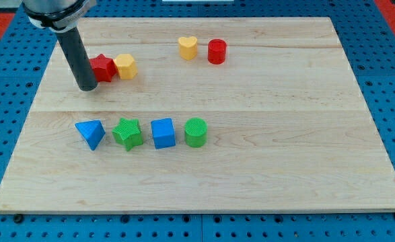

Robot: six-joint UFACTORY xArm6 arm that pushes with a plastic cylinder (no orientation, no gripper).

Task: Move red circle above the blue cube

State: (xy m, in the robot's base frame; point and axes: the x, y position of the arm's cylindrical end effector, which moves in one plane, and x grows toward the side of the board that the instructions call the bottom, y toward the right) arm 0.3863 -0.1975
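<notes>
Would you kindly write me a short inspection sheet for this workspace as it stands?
Surface: wooden board, flat, on a blue pegboard base.
Job's things: red circle near the view's top, right of the yellow heart; blue cube in the lower row.
Clutter: red star touching yellow hexagon; blue triangle, green star, green circle.
Grippers: none; my tip beside the red star's left.
Cables: nothing seen.
Surroundings: red panels at the upper left and upper right, a pale plate at the top edge.
</notes>
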